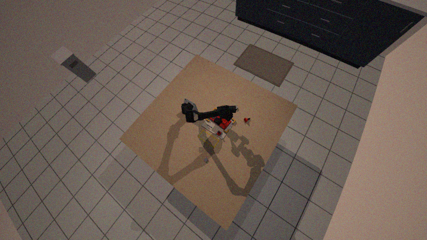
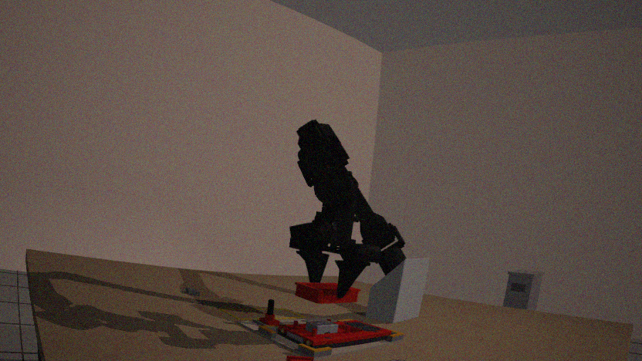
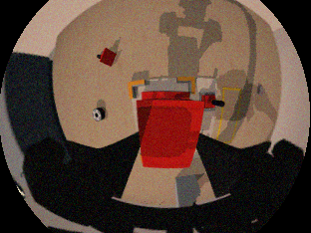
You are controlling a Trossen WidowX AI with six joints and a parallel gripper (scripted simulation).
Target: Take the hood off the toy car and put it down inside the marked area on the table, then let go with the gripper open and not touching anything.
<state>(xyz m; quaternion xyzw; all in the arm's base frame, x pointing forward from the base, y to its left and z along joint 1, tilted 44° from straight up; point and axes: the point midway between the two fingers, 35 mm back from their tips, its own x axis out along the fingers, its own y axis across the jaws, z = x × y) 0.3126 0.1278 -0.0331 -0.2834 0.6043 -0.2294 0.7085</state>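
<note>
The red hood point(image 2: 319, 292) point(image 3: 169, 129) is a shallow red tray-like part. My gripper point(image 2: 329, 289) point(image 3: 167, 135) is shut on it, one finger at each side. The hood hangs above the toy car point(image 2: 363, 331), clear of it. The car is low and red with a grey block on top. It sits between orange-and-grey corner brackets. In the wrist view the hood hides most of the car. The marked area is a thin yellow outline point(image 3: 231, 89) on the table, to the right of the car in the wrist view. In the top view the arm covers the gripper and hood.
A red holder with a black peg point(image 1: 218, 133) point(image 2: 269, 319) point(image 3: 208, 102) stands between car and marked area. A loose red part point(image 1: 246, 120) point(image 3: 108, 57) and a small wheel point(image 3: 99, 115) lie on the other side. A small grey block point(image 1: 206, 160) point(image 2: 191, 291) lies beyond the outline.
</note>
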